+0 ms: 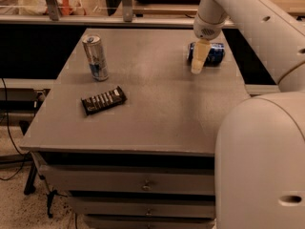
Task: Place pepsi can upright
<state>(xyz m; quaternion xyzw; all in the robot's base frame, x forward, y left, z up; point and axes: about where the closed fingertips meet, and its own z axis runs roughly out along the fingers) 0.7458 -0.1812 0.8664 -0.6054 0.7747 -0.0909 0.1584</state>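
Note:
The pepsi can [213, 53] is dark blue and lies on its side near the far right of the grey table [157, 104]. My gripper [197, 68] hangs down from the white arm. It sits right at the can's left end, close to the table top and partly in front of the can. The can's left end shows just left of the gripper.
A taller, slim silver-and-blue can [96, 57] stands upright at the far left. A dark wrapped snack bar [103, 99] lies left of centre. The robot's white body [259, 161] fills the lower right. Drawers [143, 185] sit under the table's front edge.

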